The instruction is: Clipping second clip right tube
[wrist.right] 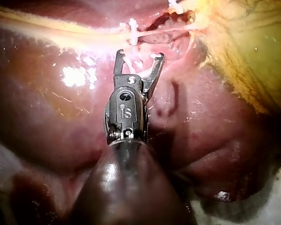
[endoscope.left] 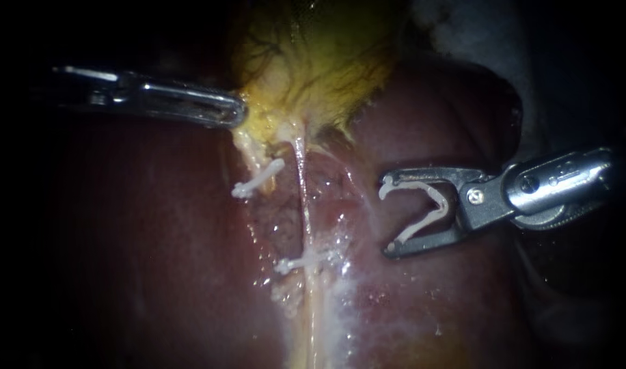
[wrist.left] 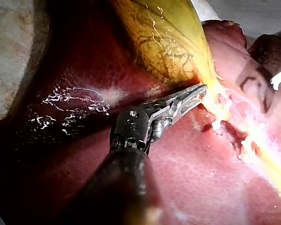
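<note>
Right of centre, the right instrument (endoscope.left: 388, 217) carries an open white clip (endoscope.left: 415, 185), its pincer spread wide yet clamped on it, apart from the right tube (endoscope.left: 303, 198). The tube is a pale strand at centre, bearing a fastened clip (endoscope.left: 301, 262) lower down. Upper left, the left instrument (endoscope.left: 239, 113) has its pincer clamped on the gallbladder (endoscope.left: 313, 61) edge.

A pale, mottled surface (wrist.left: 7, 61) carries the dark red liver (wrist.left: 70, 154), which lies directly on it and covers nearly all of it; only strips show past the organ's edges.
</note>
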### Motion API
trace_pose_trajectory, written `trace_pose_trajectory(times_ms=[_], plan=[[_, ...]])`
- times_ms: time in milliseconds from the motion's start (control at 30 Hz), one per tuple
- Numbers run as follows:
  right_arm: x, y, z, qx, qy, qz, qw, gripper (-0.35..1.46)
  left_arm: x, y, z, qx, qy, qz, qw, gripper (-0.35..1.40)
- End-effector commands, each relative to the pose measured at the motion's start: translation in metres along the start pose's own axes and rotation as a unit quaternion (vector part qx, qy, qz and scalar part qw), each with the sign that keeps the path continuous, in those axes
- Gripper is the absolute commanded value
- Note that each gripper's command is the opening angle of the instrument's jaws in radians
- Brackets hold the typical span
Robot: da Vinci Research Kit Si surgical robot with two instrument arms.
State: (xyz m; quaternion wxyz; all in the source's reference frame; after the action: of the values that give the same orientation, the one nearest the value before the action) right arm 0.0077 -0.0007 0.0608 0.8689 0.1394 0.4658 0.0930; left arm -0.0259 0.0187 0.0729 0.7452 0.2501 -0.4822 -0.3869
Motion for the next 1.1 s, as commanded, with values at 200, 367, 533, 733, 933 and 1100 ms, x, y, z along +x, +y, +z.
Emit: trace_pose_trajectory(times_ms=[200,367,533,733,933,1100], plan=[[0.0003,0.0000,0.0003,0.003,0.002,0.009,1.0000,0.59,-0.0005,-0.0006,-0.0007,0.000,-0.004,0.003,1.0000,-0.35],[0.0009,0.0000,0.0017,0.033,0.014,0.054,0.9979,0.57,-0.0004,-0.0006,-0.0006,-0.001,-0.005,0.004,1.0000,-0.35],[0.0011,0.0002,0.0030,0.069,0.045,0.113,0.9901,0.56,-0.0002,-0.0006,-0.0005,-0.002,-0.005,0.004,1.0000,-0.35],[0.0009,0.0008,0.0054,0.089,0.067,0.183,0.9769,0.55,-0.0001,-0.0007,-0.0004,-0.002,-0.005,0.004,1.0000,-0.35],[-0.0007,0.0015,0.0084,0.100,0.076,0.237,0.9634,0.55,-0.0001,-0.0007,-0.0004,-0.002,-0.005,0.004,1.0000,-0.35],[-0.0028,0.0019,0.0104,0.112,0.070,0.260,0.9566,0.55,0.0000,-0.0007,-0.0004,-0.003,-0.005,0.004,1.0000,-0.35]])
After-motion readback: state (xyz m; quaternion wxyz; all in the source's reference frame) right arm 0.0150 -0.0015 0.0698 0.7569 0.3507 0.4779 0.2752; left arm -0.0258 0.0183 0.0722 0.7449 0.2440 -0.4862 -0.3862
